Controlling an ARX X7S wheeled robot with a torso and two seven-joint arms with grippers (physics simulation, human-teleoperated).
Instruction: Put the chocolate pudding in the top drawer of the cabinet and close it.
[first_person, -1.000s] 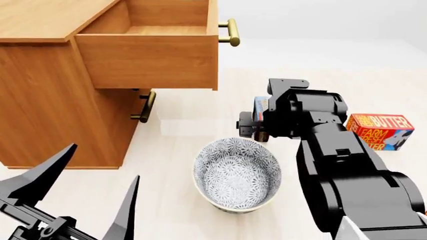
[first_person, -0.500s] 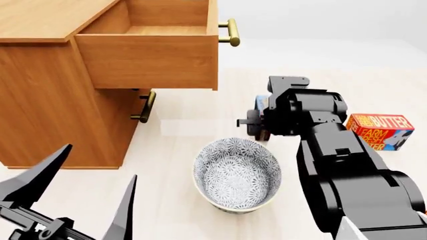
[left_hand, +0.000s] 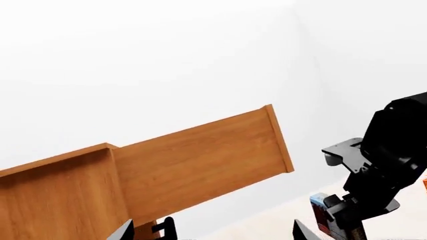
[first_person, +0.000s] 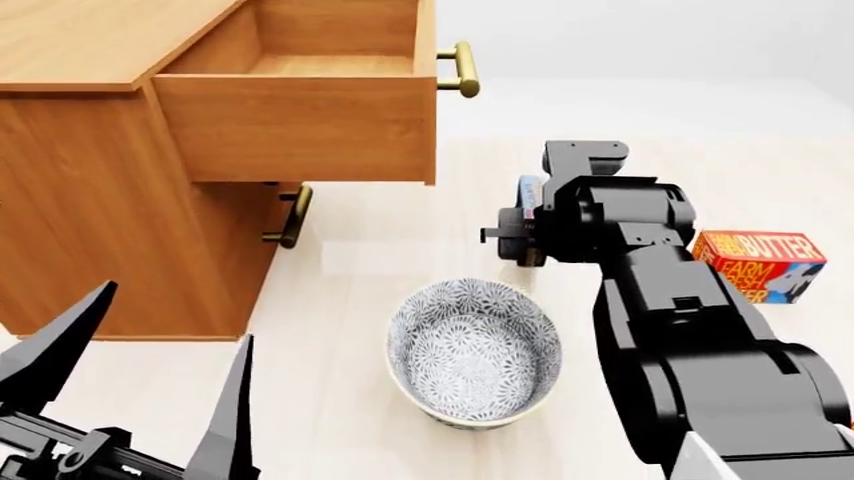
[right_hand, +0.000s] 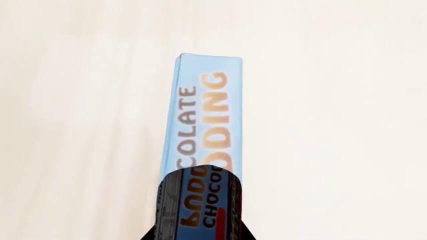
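The cabinet (first_person: 94, 210) stands at the left, its top drawer (first_person: 300, 120) pulled open and empty, with the brass handle (first_person: 459, 68) at its front. My right gripper (first_person: 523, 238) is shut on the chocolate pudding (first_person: 530, 192), a thin light-blue box, beyond the bowl and to the right of the drawer front. In the right wrist view the pudding (right_hand: 203, 115) runs lengthwise out of the gripper (right_hand: 198, 232) over the pale floor. My left gripper (first_person: 140, 390) is open and empty at the lower left. The left wrist view shows the drawer's side (left_hand: 200, 155) and the pudding (left_hand: 323, 216).
A patterned bowl (first_person: 474, 350) sits on the floor nearer to me than my right gripper. A red-orange butter box (first_person: 758, 265) lies at the right. The lower drawer's brass handle (first_person: 291, 215) sticks out under the open drawer. My right arm (left_hand: 390, 155) shows in the left wrist view.
My right gripper has moved up and away from the bowl with the pudding in it. My left gripper has shifted a little to the left and up.
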